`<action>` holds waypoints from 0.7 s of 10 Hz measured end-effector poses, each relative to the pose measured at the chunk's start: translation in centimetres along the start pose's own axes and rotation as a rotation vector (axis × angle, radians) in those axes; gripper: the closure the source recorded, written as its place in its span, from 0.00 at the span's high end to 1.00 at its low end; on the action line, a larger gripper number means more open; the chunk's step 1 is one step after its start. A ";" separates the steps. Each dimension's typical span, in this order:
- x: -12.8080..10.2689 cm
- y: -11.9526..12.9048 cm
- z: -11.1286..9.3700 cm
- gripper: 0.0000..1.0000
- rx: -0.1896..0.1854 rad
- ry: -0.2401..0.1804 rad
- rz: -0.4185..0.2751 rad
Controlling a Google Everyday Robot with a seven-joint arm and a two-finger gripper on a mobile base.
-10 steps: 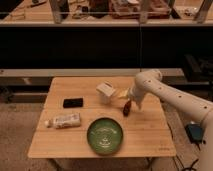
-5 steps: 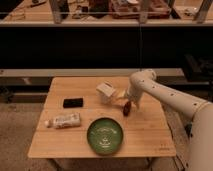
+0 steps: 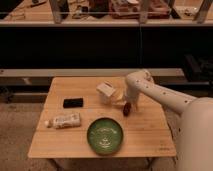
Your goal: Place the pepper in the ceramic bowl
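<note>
The green ceramic bowl [image 3: 105,135] sits on the wooden table [image 3: 60,90] near its front edge. The dark red-brown pepper [image 3: 127,109] is at the tip of my gripper [image 3: 128,106], lying on the table, right of and behind the bowl. My white arm [image 3: 160,95] comes in from the right and bends down to that spot. The gripper hangs over the pepper and hides its upper end.
A white box-shaped carton [image 3: 106,92] stands just left of the gripper. A flat black rectangular object [image 3: 73,103] lies at the left. A pale tube-like package [image 3: 64,120] lies at the front left. Shelving with clutter runs behind the table.
The arm has shifted left, its elbow moving toward the table's middle. The gripper stays at the pepper beside the carton.
</note>
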 end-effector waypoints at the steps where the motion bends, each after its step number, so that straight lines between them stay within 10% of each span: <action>1: 0.0 0.1 0.2 0.80 -0.003 -0.008 -0.001; 4: -0.1 0.4 0.5 0.73 -0.016 -0.027 -0.007; 7: -0.1 0.5 0.1 0.46 -0.007 -0.011 0.008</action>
